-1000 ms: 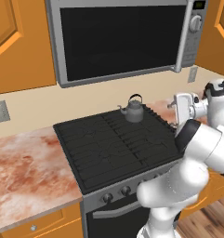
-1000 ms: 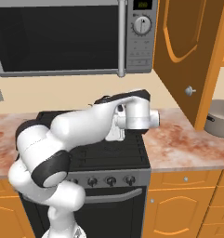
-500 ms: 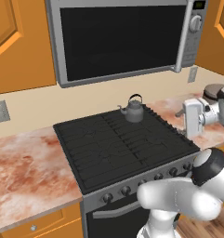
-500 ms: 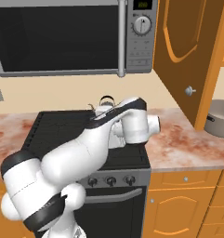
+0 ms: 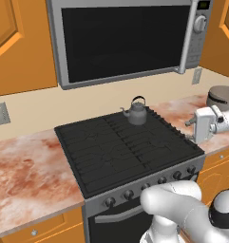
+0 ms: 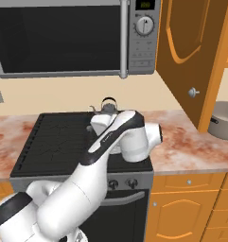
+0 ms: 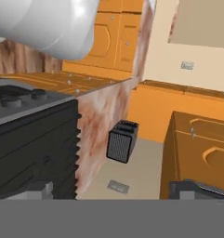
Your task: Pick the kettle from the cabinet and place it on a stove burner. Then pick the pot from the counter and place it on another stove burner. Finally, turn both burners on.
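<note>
The gripper [image 7: 113, 197] is empty with its jaws spread wide, above the right half of the stove burners [image 5: 120, 147] and rolled onto its side, so the counter [image 7: 106, 121] and the cooktop stand on end in the hand view. From here the main risk, as I judge it, is the swing toward the pot [image 5: 222, 97]: the forearm hangs low over the right front of the burners, and a wide, fast sweep could clip the counter edge or knock the pot's rim rather than line up on it. The kettle [image 5: 136, 111] sits on the back right burner, behind the arm, and a careless elbow could nudge it. The pot rests on the counter well to the right of the burners, beside the cabinet [image 6: 212, 71] panel.

Against a second ago, the hand has drawn back toward the base, still above the burners; kettle and pot lie unchanged, and the jaws are as wide as then
</note>
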Controlling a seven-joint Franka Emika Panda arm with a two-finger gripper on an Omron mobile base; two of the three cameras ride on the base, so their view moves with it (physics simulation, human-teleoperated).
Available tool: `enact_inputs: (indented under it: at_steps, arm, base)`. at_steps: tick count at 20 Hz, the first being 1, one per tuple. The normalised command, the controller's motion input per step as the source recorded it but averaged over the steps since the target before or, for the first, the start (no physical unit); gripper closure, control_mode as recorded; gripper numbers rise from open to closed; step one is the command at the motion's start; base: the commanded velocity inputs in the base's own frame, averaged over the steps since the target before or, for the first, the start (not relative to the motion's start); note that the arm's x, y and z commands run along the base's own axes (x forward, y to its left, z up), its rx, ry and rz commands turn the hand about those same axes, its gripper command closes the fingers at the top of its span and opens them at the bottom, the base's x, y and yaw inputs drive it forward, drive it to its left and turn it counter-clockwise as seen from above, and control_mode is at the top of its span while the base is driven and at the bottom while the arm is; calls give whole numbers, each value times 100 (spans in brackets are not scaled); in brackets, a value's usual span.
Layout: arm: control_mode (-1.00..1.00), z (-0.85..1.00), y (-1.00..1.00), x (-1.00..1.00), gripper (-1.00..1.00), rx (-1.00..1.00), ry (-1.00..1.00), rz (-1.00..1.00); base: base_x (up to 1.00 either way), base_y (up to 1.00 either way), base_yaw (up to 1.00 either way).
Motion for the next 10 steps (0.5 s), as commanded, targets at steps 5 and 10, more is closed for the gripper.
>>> enact_inputs:
  at_steps: [5, 10]
  arm:
    - [-100, 1, 0, -37, -100, -2, -20, 0]
    - [-100, 0, 0, -32, -100, -2, -16, 0]
  base:
    - [0, 0, 0]
    - [0, 0, 0]
